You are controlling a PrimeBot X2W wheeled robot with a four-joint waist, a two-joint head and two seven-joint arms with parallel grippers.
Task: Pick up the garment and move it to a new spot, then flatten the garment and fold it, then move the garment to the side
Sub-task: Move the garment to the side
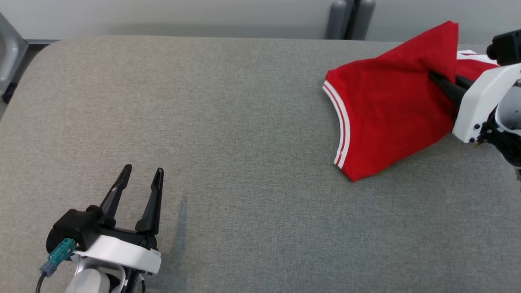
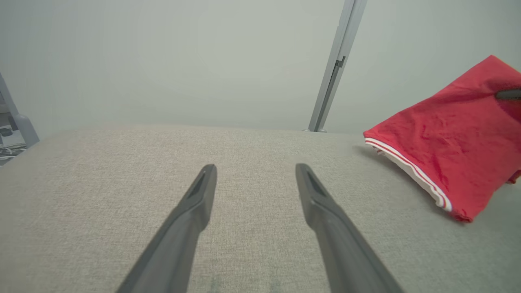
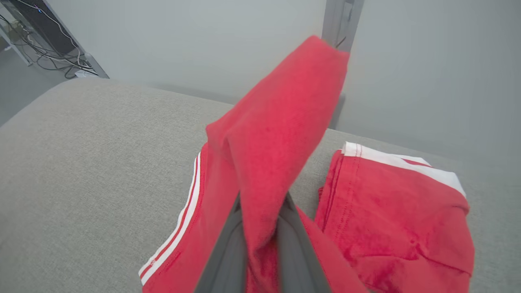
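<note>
A: What is the work surface?
B: A table (image 1: 244, 122) covered in grey woven fabric, with rounded corners.
A: What stands behind it?
B: A plain pale grey wall (image 2: 183, 53). A grey metal post (image 2: 336, 69) rises against it, just past the table's far edge.
A: What lies beyond the table?
B: In the head view, a grey frame leg (image 1: 9, 57) stands beside the left corner. In the right wrist view, loose cables (image 3: 61, 57) lie on the grey floor (image 3: 16, 93).
A: Lighting?
B: Even and diffuse; shadows are soft.
</note>
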